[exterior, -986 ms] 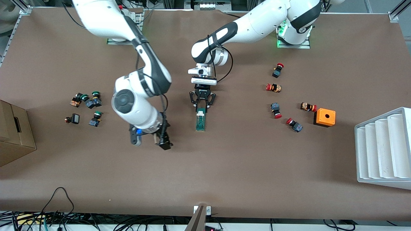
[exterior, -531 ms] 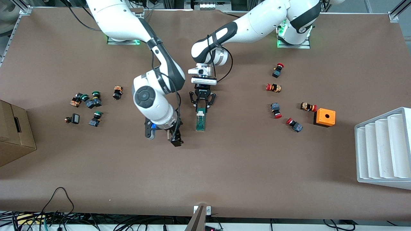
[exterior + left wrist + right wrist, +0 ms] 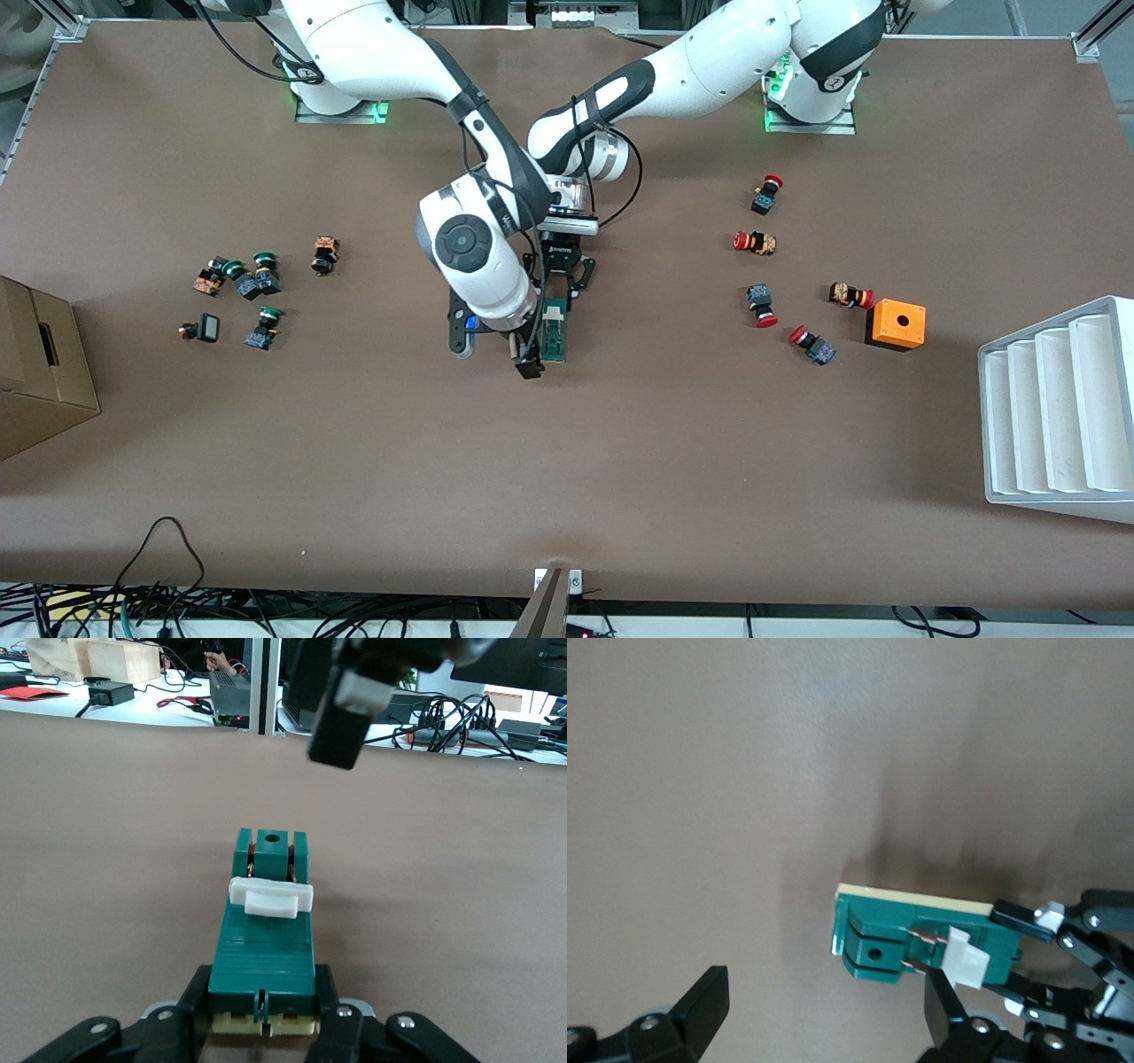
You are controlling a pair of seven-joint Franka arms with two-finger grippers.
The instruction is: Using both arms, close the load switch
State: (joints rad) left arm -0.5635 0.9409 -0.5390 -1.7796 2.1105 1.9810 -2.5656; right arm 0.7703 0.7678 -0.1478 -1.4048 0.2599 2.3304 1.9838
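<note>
The load switch (image 3: pixel 555 335), a narrow green block with a white tab (image 3: pixel 270 896), lies on the brown table at its middle. My left gripper (image 3: pixel 556 292) is shut on the end of the switch that is farther from the front camera, with a finger (image 3: pixel 199 999) on each side of it (image 3: pixel 266 943). My right gripper (image 3: pixel 524 359) is open and empty, high beside the switch's nearer end. In the right wrist view the switch (image 3: pixel 917 935) lies just outside one finger (image 3: pixel 946 1010). A right finger (image 3: pixel 341 718) hangs over the switch's nearer end in the left wrist view.
Several red-capped buttons (image 3: pixel 760 306) and an orange box with a hole (image 3: pixel 895 323) lie toward the left arm's end, with a white rack (image 3: pixel 1059 408) past them. Green-capped buttons (image 3: pixel 252 283) and a cardboard box (image 3: pixel 40 372) lie toward the right arm's end.
My right arm has swung from the right arm's end of the table toward the switch, and its gripper now sits beside the switch's nearer end. The left gripper and the switch have not moved.
</note>
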